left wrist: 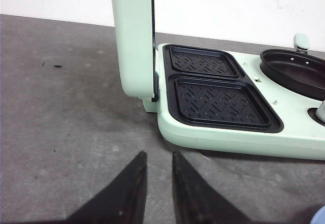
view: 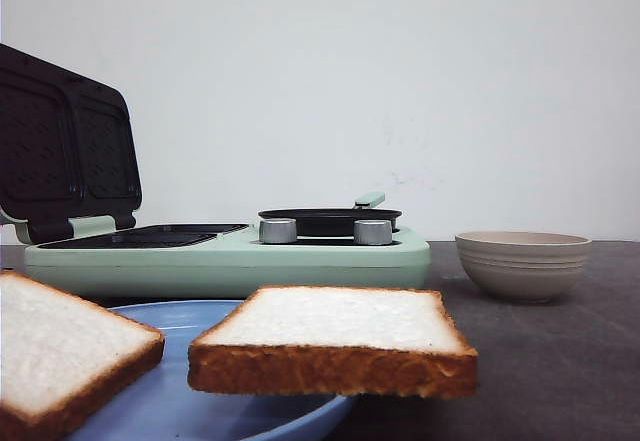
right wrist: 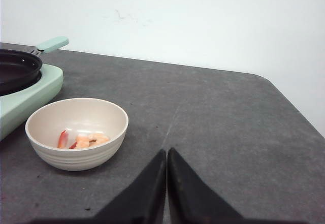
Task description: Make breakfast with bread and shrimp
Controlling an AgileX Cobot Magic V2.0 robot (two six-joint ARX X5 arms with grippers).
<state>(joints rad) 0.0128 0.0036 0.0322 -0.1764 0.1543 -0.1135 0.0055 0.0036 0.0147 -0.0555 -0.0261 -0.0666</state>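
Note:
Two slices of bread lie on a blue plate (view: 190, 401) close to the front camera: one slice (view: 335, 336) in the middle, the other (view: 60, 351) at the left edge. Shrimp (right wrist: 84, 140) sit in a beige bowl (right wrist: 76, 132), also seen in the front view (view: 523, 263) at right. The mint-green breakfast maker (view: 225, 256) has its lid (view: 65, 146) up, with two black grill plates (left wrist: 218, 102) and a black pan (left wrist: 297, 71). My left gripper (left wrist: 158, 155) hovers open over bare table before the maker. My right gripper (right wrist: 166, 153) is shut and empty, beside the bowl.
The dark grey table (right wrist: 213, 112) ends at a rounded corner on the right in the right wrist view. Two silver knobs (view: 325, 231) stand on the maker's front. The pan's mint handle (right wrist: 51, 44) points toward the white wall.

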